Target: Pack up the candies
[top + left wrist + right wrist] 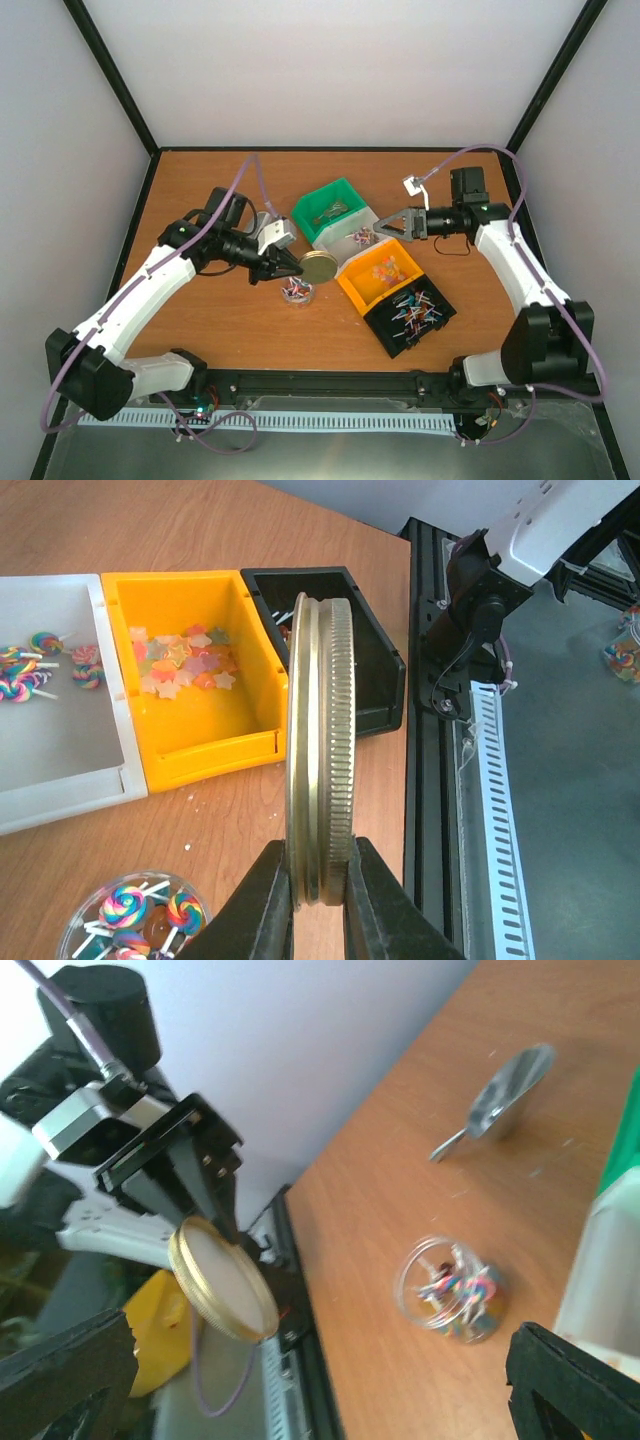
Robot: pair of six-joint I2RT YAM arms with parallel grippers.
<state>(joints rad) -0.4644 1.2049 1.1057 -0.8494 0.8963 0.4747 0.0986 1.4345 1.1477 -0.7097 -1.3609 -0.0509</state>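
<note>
Gold ribbed metal lid (322, 740) stood on edge, rim pinched tight in my left gripper (320, 880) | small clear round jar (75, 935) of swirled lollipop candies (122, 904) sat mouth-up on the wooden table (250, 815), just beside and below the held lid | right gripper (381, 229) gaped empty, farther off | I judged the lid needed tipping flat first.

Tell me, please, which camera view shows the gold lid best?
The left wrist view: the gold lid stands large and edge-on in the left gripper. Right wrist shows its face, blurred; top shows it small.
</note>
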